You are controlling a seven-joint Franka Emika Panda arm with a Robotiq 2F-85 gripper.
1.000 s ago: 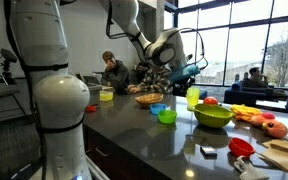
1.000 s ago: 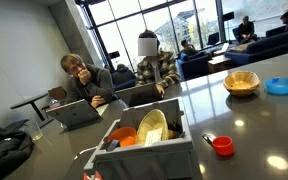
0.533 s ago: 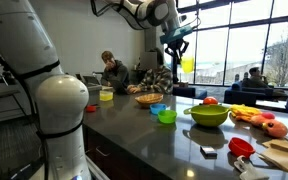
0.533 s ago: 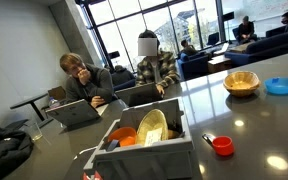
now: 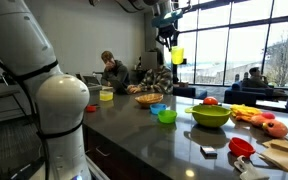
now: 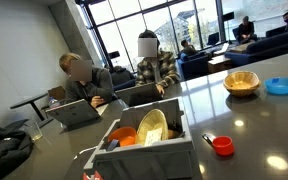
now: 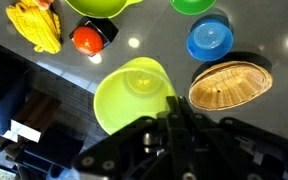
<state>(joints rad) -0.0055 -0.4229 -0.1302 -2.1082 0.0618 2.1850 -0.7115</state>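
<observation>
Upper centre: the gripper (image 5: 168, 36), jaws tight seemingly on the rim, holds a yellow-green cup (image 5: 177, 56) above the glossy dark counter (image 5: 142, 135); tall windows (image 5: 234, 45) behind.

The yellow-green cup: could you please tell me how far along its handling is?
Done: the yellow-green cup is off the counter, held high above it. In hand: the gripper is shut on the cup. Left: setting it down; the wicker basket and blue bowl lie on the counter below, untouched.

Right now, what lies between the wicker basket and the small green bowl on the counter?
A blue bowl lies between the wicker basket and the small green bowl, clearest in the wrist view.
</observation>
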